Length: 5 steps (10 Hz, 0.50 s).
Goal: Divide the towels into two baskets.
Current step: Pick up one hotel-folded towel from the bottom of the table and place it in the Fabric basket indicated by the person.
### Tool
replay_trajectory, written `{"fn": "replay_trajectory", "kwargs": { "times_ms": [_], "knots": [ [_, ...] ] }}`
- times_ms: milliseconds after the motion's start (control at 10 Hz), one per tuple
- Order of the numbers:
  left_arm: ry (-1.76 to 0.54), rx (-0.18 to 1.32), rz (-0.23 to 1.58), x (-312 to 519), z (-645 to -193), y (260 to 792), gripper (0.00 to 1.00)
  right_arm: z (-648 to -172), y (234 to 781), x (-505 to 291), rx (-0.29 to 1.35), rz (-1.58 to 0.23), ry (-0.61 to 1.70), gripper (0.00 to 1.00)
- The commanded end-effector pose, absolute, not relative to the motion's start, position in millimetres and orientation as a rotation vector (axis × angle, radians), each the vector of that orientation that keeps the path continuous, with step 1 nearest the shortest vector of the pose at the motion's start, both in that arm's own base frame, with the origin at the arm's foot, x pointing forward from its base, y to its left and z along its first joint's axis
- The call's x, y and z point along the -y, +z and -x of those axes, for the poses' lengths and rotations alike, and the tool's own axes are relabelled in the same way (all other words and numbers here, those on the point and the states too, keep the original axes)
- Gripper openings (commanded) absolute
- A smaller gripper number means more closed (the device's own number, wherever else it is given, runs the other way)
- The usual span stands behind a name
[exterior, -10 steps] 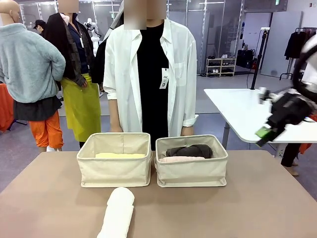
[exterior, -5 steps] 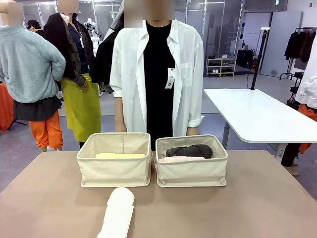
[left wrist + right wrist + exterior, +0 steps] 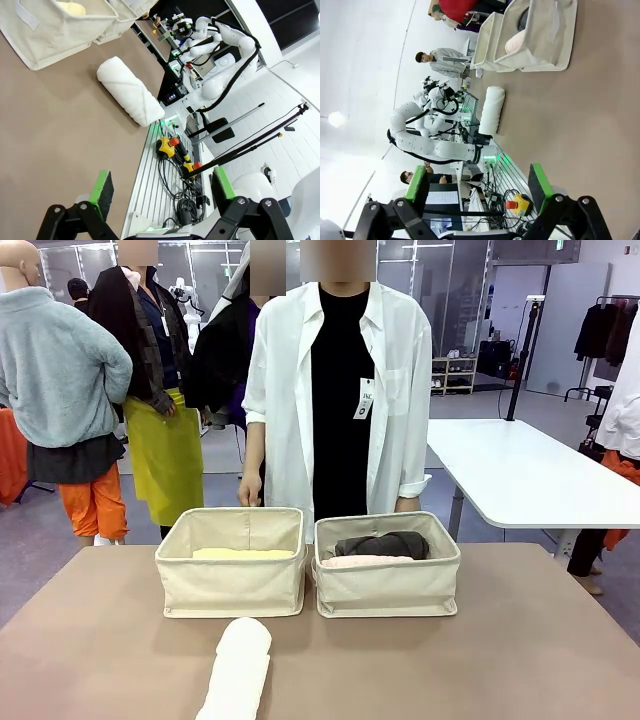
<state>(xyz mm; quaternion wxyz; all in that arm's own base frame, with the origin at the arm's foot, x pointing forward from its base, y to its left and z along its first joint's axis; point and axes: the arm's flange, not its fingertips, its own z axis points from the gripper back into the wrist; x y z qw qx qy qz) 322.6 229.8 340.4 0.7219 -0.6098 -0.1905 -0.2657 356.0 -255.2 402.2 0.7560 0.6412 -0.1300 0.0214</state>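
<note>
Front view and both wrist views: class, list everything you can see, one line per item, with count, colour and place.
Table: one, brown, under everything.
Left basket: one, cream, mid-table.
Right basket: one, cream, beside the left one.
Yellow towel: one, pale yellow, in the left basket.
Grey towel: one, dark grey, in the right basket.
Pink towel: one, pale pink, in the right basket, in front of the grey one.
White towel: one, white, on the table in front of the left basket.
Side table: one, white, far right.
Person: one, white shirt over black, behind the baskets.
Left jaws: black, green pads, open, empty.
Right jaws: black, green pads, open, empty.
</note>
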Motion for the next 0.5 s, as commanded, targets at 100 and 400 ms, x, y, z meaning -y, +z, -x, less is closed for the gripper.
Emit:
{"fn": "replay_trajectory", "kwargs": {
  "times_ms": [100, 400],
  "knots": [
    [-0.595, 0.437, 1.351, -230.5, -318.0, 342.8, 1.00, -347.3, 413.8, 250.7, 0.299, -1.367, 0.061, 1.00],
    [-0.595, 0.437, 1.351, -230.5, -318.0, 342.8, 1.00, -347.3, 413.8, 250.7, 0.299, -1.367, 0.061, 1.00]
  ]
}}
